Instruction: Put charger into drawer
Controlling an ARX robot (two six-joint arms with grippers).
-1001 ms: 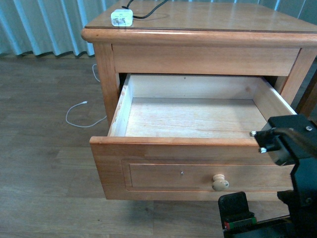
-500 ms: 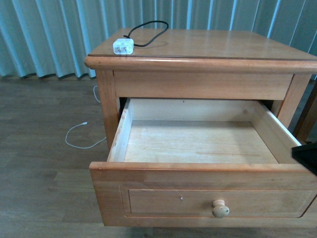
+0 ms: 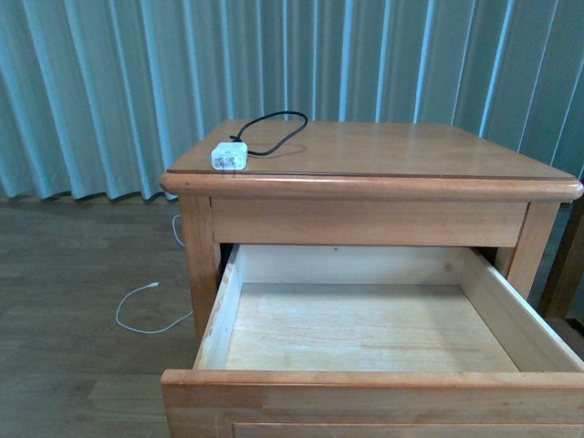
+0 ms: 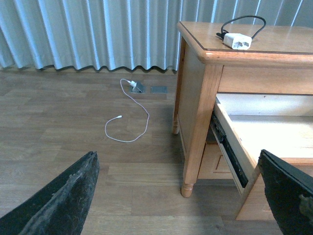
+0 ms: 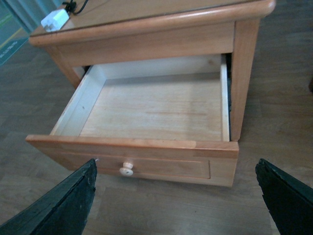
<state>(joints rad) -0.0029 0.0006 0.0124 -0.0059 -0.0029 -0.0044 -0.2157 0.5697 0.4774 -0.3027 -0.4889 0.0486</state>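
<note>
While drawer (image 3: pixel 365 380) open, charger (image 3: pixel 229 155) atop nightstand (image 3: pixel 411 151)

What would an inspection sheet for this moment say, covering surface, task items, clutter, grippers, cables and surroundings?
Surface: nightstand top, bare wood apart from the charger and its cable near the front left corner.
Job's things: charger lies on top, not yet in the drawer, which is pulled open with nothing seen inside.
Clutter: nothing seen.
Grippers: left gripper open, holding nothing; right gripper open, holding nothing, in front of the drawer.
Cables: black cable looped behind the charger; white cable on the floor, running to a floor socket.
Surroundings: wood floor, pale blue curtains behind.
</note>
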